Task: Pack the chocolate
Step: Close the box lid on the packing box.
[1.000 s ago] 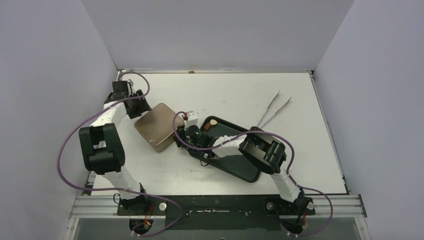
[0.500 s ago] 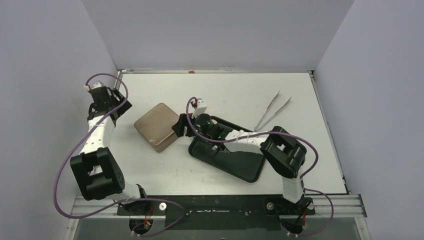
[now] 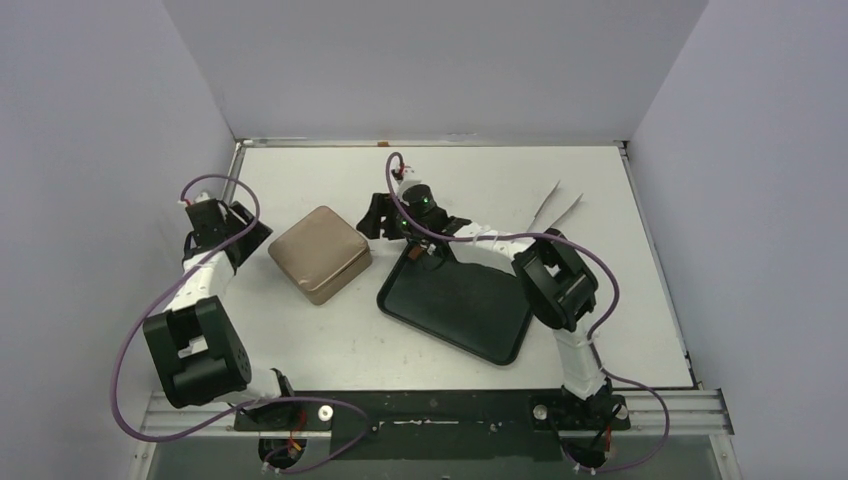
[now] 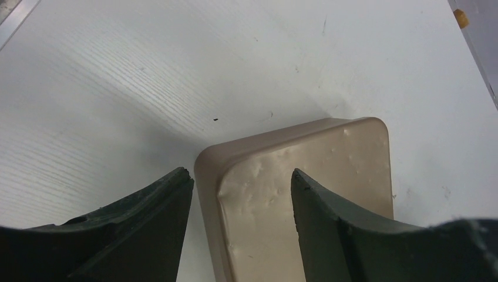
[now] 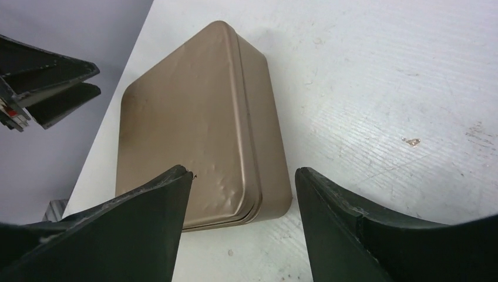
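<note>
A brown piece of chocolate shows in the tray's back left corner. The square gold-brown tin (image 3: 320, 253) lies shut on the white table, left of centre. My left gripper (image 3: 256, 233) hovers just off the tin's left corner, open, with nothing in it. In the left wrist view the tin's corner (image 4: 305, 188) lies under the gap of the left gripper (image 4: 241, 174). My right gripper (image 3: 374, 216) stands at the tin's back right, also open and empty. In the right wrist view the tin (image 5: 194, 135) is seen past the right gripper (image 5: 243, 173), and the left gripper's fingers (image 5: 53, 88) show at the top left.
A black tray (image 3: 455, 310) lies right of the tin, and what shows of it is bare but for the chocolate in its back left corner. The right arm crosses its far corner. Metal tweezers (image 3: 555, 208) lie at the back right. Grey walls close the table on three sides. A small orange bit (image 3: 383, 143) sits at the back edge.
My right gripper has left the tray, moved to the back beside the tin and opened wider. My left gripper swung off the tin to the left and now points back at it.
</note>
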